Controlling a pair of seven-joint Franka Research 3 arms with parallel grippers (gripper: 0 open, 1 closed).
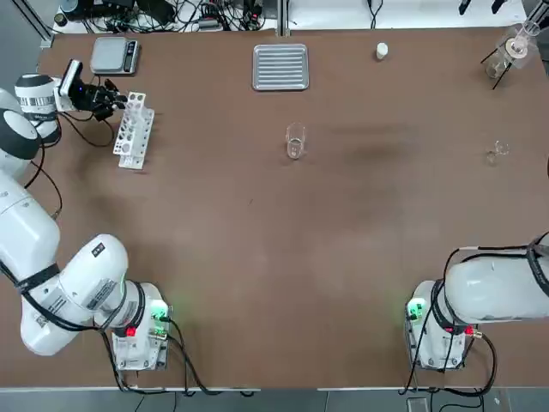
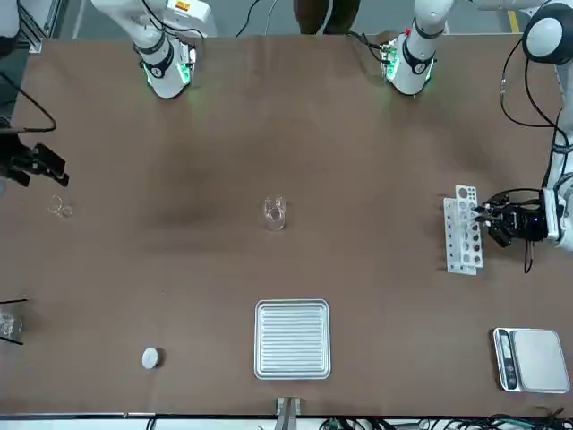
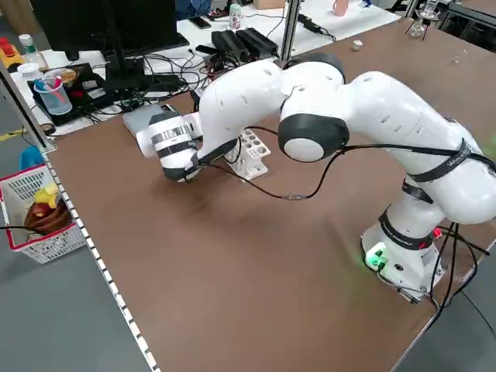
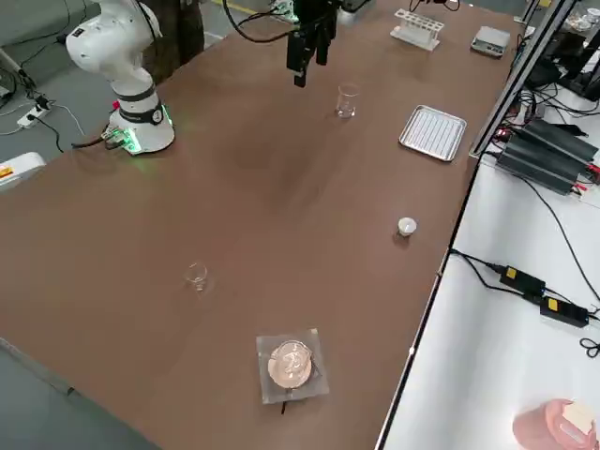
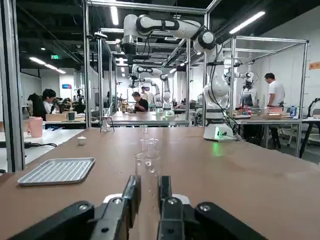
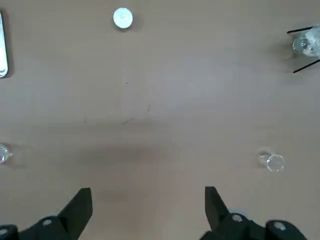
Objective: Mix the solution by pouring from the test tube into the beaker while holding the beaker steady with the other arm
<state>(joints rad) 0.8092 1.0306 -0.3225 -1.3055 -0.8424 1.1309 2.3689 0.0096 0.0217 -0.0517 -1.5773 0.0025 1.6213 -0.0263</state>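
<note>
A robotics lab: robot arms stand at benches inside metal frames, people work among them, and a test tube rack (image 1: 135,131), digital scale (image 1: 115,56) and glass beaker (image 1: 295,141) share the brown table (image 1: 257,223).

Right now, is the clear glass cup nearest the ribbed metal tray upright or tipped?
Upright: the cup stands on its base, round rim uppermost.

No legible txt, brand or no. anywhere. Marks too small to read: dark print on L arm's white casing (image 1: 70,296), top view; a green lit sign (image 5: 54,57) up in the bkgd, L wrist view, plus a blue screen (image 5: 66,86) nearby and an orange wall sign (image 5: 314,65) at the far R edge of that pic; yellow stickers on the black power adapters (image 4: 520,281), R side view. Can't make out wording on any.
</note>
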